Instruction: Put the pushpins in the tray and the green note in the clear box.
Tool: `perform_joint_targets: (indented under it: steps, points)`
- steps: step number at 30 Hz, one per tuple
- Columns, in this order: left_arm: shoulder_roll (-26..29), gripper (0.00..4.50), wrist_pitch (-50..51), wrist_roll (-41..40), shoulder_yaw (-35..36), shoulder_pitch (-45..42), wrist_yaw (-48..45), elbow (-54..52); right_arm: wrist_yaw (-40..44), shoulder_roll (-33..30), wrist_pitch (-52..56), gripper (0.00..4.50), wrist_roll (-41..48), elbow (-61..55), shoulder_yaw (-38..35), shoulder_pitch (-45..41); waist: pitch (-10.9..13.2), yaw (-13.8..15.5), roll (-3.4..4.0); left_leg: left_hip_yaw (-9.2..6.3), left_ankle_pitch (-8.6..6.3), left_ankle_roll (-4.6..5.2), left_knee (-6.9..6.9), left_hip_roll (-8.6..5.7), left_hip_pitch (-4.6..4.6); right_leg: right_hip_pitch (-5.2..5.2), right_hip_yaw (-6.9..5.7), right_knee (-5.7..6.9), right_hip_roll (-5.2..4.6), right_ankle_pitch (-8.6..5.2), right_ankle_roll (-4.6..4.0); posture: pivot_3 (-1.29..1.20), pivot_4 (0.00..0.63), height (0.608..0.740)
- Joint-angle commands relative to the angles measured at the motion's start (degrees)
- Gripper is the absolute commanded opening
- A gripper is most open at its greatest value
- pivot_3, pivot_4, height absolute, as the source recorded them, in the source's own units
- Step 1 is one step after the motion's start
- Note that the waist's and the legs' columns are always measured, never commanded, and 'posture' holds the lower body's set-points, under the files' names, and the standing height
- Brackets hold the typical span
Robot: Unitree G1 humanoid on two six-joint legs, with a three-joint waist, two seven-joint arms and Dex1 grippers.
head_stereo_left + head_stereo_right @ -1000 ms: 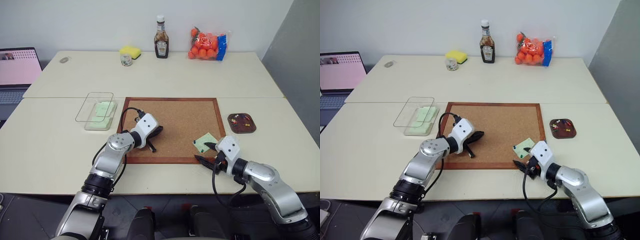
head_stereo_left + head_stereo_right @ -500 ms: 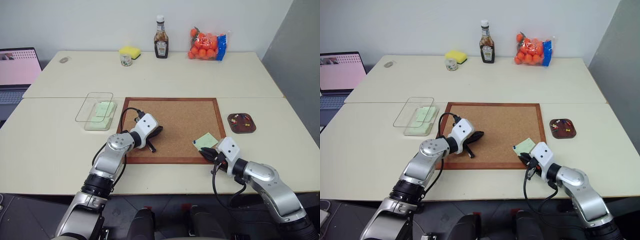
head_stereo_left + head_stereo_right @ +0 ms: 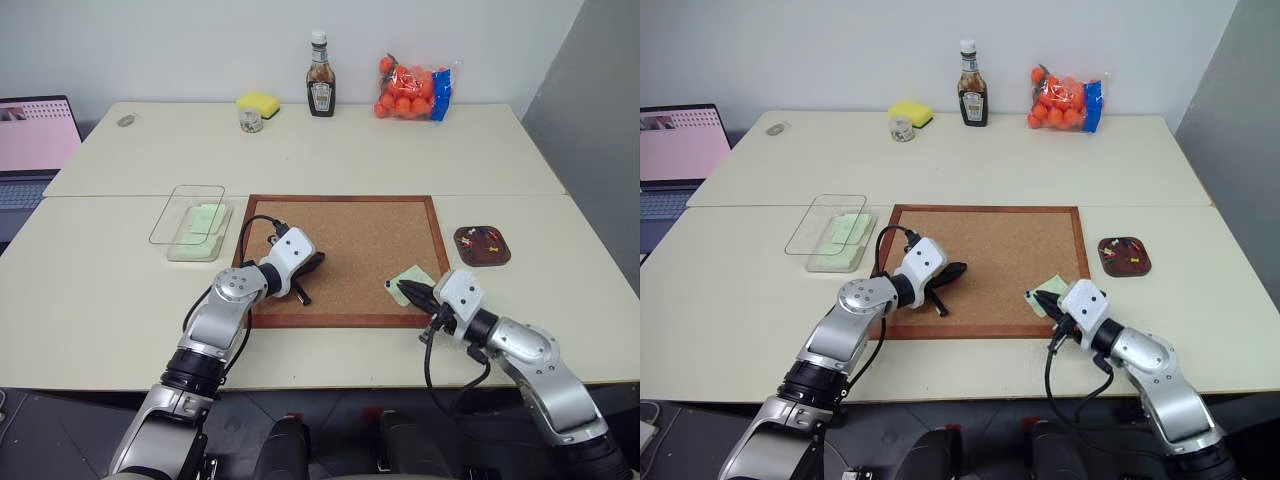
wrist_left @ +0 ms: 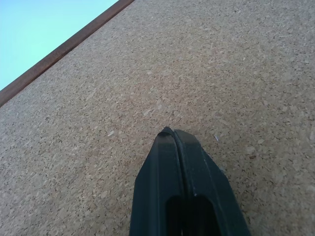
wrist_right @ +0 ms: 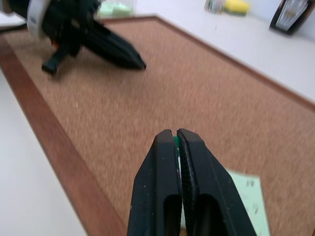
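Right gripper (image 5: 175, 133): fingers pressed together on a green pushpin (image 5: 175, 142), over the green note (image 3: 412, 279) on the corkboard (image 3: 360, 240).
Left gripper (image 4: 172, 132): closed, empty, resting on the corkboard.
Tray (image 3: 482, 246): right of the corkboard, holding pushpins.
Clear box (image 3: 192, 222): left of the corkboard.

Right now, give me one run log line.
right fingers shut on green pushpin | left fingers shut over corkboard | green note on corkboard | tray holds pushpins
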Motion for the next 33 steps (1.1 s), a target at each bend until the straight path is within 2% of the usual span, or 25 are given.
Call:
perform_joint_targets:
  steps: [1, 5, 10, 17, 23, 24, 26, 27, 33]
  points:
    - [0.73, 0.00, 1.09, 1.71, -2.24, 1.58, -1.41, 1.49, -2.40, 2.39, -0.14, 0.07, 2.88, -2.55, -3.80, 0.28, 0.00, 0.00, 0.00, 0.00, 0.00, 0.00, 0.00, 0.00, 0.00, 0.00, 0.00, 0.00, 0.00, 0.00, 0.00, 0.00, 0.150, 0.740]
    - [0.78, 0.00, 0.99, 1.80, -2.17, 1.36, -1.48, 1.70, -6.67, 4.45, 4.23, 0.07, 5.20, -2.21, -9.37, -0.64, 0.00, 0.01, 0.00, 0.00, 0.00, 0.00, 0.00, 0.01, 0.00, 0.00, 0.02, 0.01, 0.00, 0.00, 0.00, 0.00, 0.150, 0.740]
    - [0.65, 0.00, 0.89, 1.96, -2.20, 1.21, -1.37, 1.87, -14.15, 2.69, 8.02, 0.07, 2.47, 6.82, -17.34, -6.48, 0.00, -0.01, 0.00, 0.04, 0.00, 0.00, 0.00, 0.00, 0.03, 0.00, 0.03, 0.03, -0.01, 0.01, 0.01, 0.00, 0.150, 0.740]
    - [0.25, 0.00, 0.95, 2.10, -2.34, 1.03, -1.20, 1.77, -17.19, 0.07, 11.16, 0.07, -0.39, 20.36, -19.05, -15.50, -0.02, 0.01, 0.04, 0.06, 0.00, 0.00, -0.03, 0.00, 0.05, 0.00, 0.09, 0.05, 0.01, 0.00, -0.03, 0.00, 0.150, 0.740]
    - [0.14, 0.00, 0.86, 2.23, -2.28, 1.01, -1.07, 1.83, -16.42, -0.44, 9.65, 0.07, -1.02, 26.95, -18.74, -18.25, -0.02, 0.02, 0.03, 0.09, 0.00, 0.01, -0.03, -0.03, 0.04, 0.01, 0.11, 0.05, -0.01, 0.01, 0.00, 0.00, 0.150, 0.740]
    - [0.14, 0.00, 0.86, 2.23, -2.28, 1.05, -1.05, 1.78, -16.36, -0.47, 9.48, 0.39, -0.97, 27.46, -18.78, -18.40, -0.02, 0.02, 0.03, 0.09, 0.00, 0.01, -0.03, -0.03, 0.04, 0.00, 0.11, 0.05, -0.01, 0.01, 0.00, 0.00, 0.150, 0.740]
    - [0.19, 0.00, 0.86, 2.22, -2.28, 1.16, -1.04, 1.66, -16.54, -0.54, 9.01, 0.56, -1.02, 28.29, -18.96, -18.69, -0.02, 0.02, 0.03, 0.12, 0.00, 0.01, -0.03, -0.03, 0.05, 0.00, 0.11, 0.05, -0.01, 0.02, 0.00, 0.00, 0.150, 0.740]
    - [0.21, 0.00, 0.88, 2.22, -2.28, 1.20, -1.04, 1.60, -16.49, -0.56, 8.89, 0.91, -0.93, 28.47, -19.02, -18.82, -0.02, 0.02, 0.04, 0.12, 0.00, 0.01, -0.02, -0.03, 0.05, 0.00, 0.12, 0.05, -0.01, 0.02, 0.00, 0.00, 0.150, 0.740]
    - [0.22, 0.00, 0.80, 2.25, -2.26, 1.21, -1.02, 1.67, -16.10, -0.35, 9.43, 2.18, -0.01, 26.85, -19.23, -18.70, -0.02, 0.01, 0.04, 0.11, 0.00, 0.01, -0.03, -0.03, 0.05, 0.00, 0.11, 0.05, -0.01, 0.01, 0.01, 0.00, 0.150, 0.740]
